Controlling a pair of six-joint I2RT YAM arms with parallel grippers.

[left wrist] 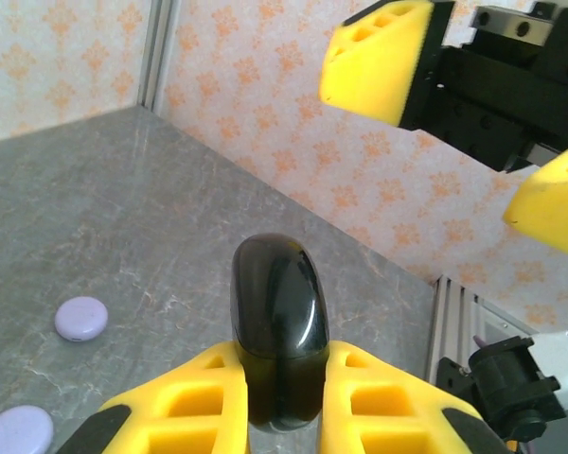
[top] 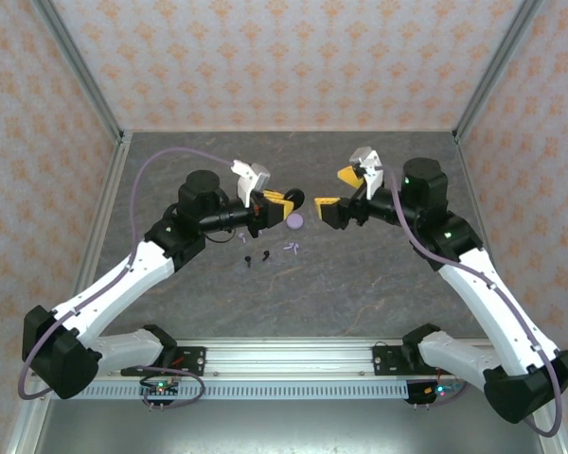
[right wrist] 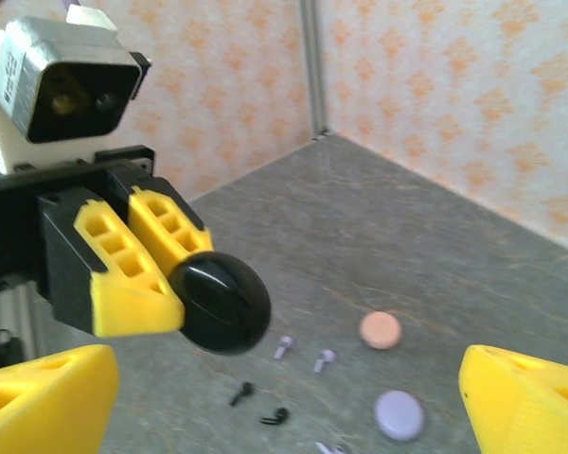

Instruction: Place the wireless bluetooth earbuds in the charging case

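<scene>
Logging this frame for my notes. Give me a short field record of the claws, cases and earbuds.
left claw: shut on black case, held on edge above the table
right claw: open, facing the black case, not touching it
cases on table: pink case, two lilac cases
loose on table: lilac earbuds, black earbuds

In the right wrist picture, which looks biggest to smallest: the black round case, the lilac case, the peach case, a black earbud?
1. black round case, though it is nearest the camera.
2. lilac case and peach case: about alike.
3. black earbud.
</scene>
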